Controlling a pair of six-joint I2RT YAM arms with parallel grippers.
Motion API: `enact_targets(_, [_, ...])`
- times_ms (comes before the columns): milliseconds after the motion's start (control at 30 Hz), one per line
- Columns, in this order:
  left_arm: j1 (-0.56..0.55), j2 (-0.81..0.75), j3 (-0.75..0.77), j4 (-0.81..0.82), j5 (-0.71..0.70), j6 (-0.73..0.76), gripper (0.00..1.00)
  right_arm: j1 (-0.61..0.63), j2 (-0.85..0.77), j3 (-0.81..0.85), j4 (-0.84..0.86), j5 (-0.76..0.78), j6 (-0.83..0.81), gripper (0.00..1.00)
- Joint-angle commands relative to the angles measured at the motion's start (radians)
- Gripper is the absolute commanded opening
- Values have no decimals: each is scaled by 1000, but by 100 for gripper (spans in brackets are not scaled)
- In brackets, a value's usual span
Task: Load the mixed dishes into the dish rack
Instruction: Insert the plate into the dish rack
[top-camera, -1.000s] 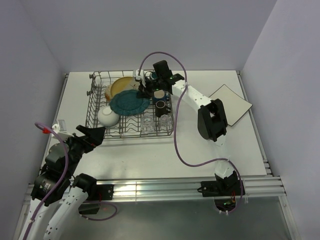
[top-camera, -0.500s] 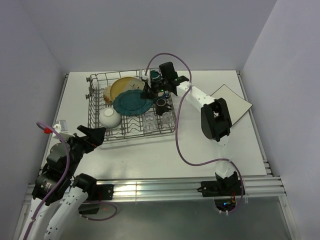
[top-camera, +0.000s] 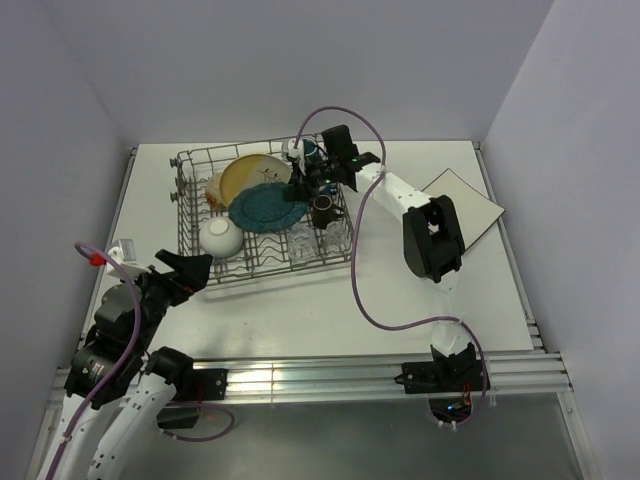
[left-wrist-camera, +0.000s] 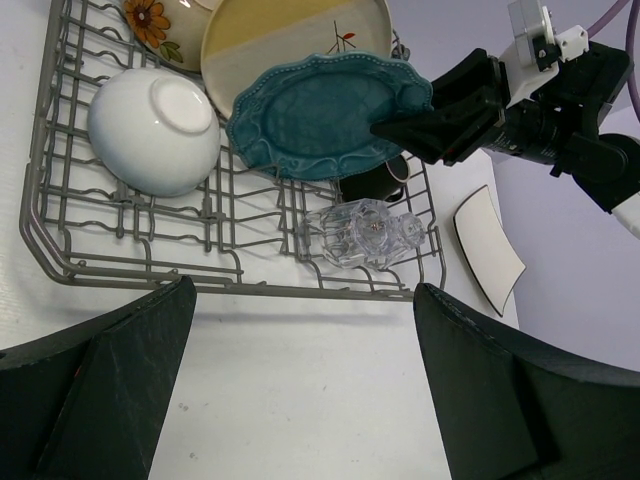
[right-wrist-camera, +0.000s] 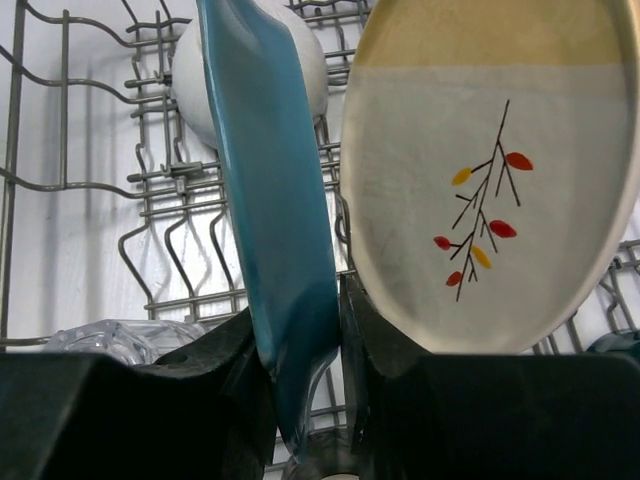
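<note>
The right gripper (right-wrist-camera: 300, 335) is clamped on the rim of the teal plate (right-wrist-camera: 265, 180), set on edge in the rack (top-camera: 183, 205) beside a yellow plate (right-wrist-camera: 480, 170). The left gripper (left-wrist-camera: 302, 290) has its jaws wide apart.

Noted only a narrow slot between teal plate (top-camera: 265, 207) and yellow-cream plate (top-camera: 250, 172); right gripper (top-camera: 297, 190) astride teal rim, blocking right rear of dish rack (top-camera: 184, 225). Logged white bowl (top-camera: 218, 235) in left front, free tines mid-front, open table (top-camera: 300, 300) nearside.

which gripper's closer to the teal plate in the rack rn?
Right. The right gripper has a finger on each side of the teal scalloped plate, which stands on edge in the dish rack. The left gripper hangs open by the rack's near left corner, apart from the plate.
</note>
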Motion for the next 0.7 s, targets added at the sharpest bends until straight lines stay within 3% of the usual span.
enact_targets(0, [0, 0, 8, 23, 0, -12, 98, 8, -8, 2, -56, -41, 46, 35])
enact_targets(333, [0, -4, 2, 28, 1, -13, 98, 1, -11, 5, -55, -43, 52, 42])
enact_targets(667, [0, -6, 0, 25, 1, -15, 98, -2, -22, 27, -42, -44, 83, 56])
